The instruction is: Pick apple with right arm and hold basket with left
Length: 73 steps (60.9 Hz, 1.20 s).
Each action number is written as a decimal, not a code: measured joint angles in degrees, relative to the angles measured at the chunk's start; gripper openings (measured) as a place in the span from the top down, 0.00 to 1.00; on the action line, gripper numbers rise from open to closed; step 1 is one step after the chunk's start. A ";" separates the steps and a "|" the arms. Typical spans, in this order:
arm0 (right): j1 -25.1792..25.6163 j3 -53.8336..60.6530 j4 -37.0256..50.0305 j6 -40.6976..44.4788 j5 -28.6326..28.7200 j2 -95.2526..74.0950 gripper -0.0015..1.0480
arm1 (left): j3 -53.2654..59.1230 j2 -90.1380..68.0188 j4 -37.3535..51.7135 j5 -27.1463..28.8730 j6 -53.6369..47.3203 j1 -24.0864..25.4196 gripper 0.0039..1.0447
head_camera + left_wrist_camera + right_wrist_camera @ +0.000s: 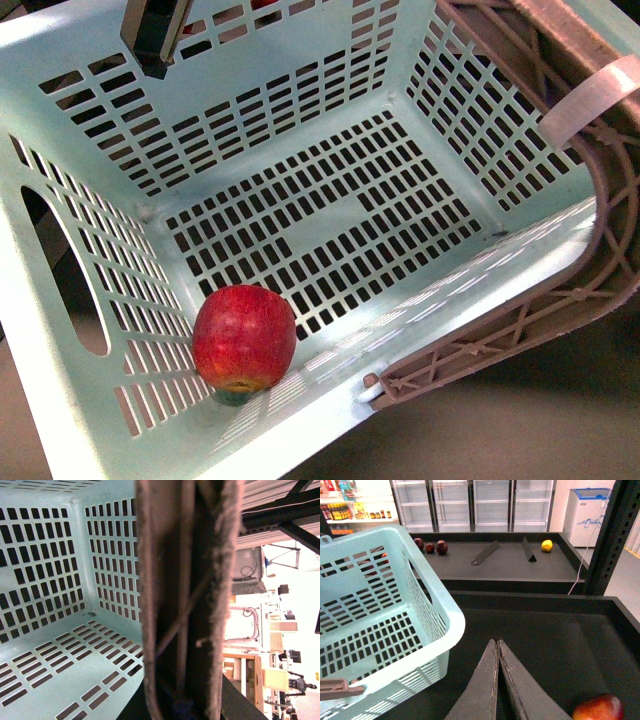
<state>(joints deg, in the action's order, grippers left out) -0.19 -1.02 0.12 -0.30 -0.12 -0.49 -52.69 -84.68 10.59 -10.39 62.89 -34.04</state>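
The red apple (244,337) lies on the slotted floor of the pale mint-green basket (300,110), in the near left corner against the wall. My left gripper (180,705) is shut on the basket's brown lattice handle (185,580), which fills the left wrist view; the handle with its white band (590,100) runs along the basket's right side (590,290). My right gripper (497,642) is shut and empty, outside the basket (395,605), over a dark shelf tray. A dark gripper-like part (155,35) shows over the far rim.
In the right wrist view a red-yellow fruit (599,708) lies on the dark tray (545,625) near the gripper. A farther shelf holds dark purple fruits (441,547), a yellow fruit (547,545) and two dividers. A black post (610,535) stands to one side.
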 joint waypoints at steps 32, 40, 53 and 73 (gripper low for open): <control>0.00 0.00 -0.04 0.09 0.00 0.13 0.23 | 0.00 0.00 0.00 -0.02 0.15 0.00 0.94; 0.00 0.00 -0.04 0.07 0.00 0.13 0.07 | 0.00 0.00 0.00 -0.02 0.11 0.00 0.94; 0.00 0.00 -0.04 0.09 0.11 0.13 0.09 | -4.68 -0.02 -12.26 20.17 -1.31 -0.15 0.94; 0.00 0.00 -0.04 0.09 0.04 0.17 0.09 | -5.81 -1.38 -11.87 13.70 6.36 20.55 0.94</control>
<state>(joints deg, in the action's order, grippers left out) -0.19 -1.02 0.08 -0.21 -0.08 -0.32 -58.50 -86.06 -1.28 3.31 69.25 -13.50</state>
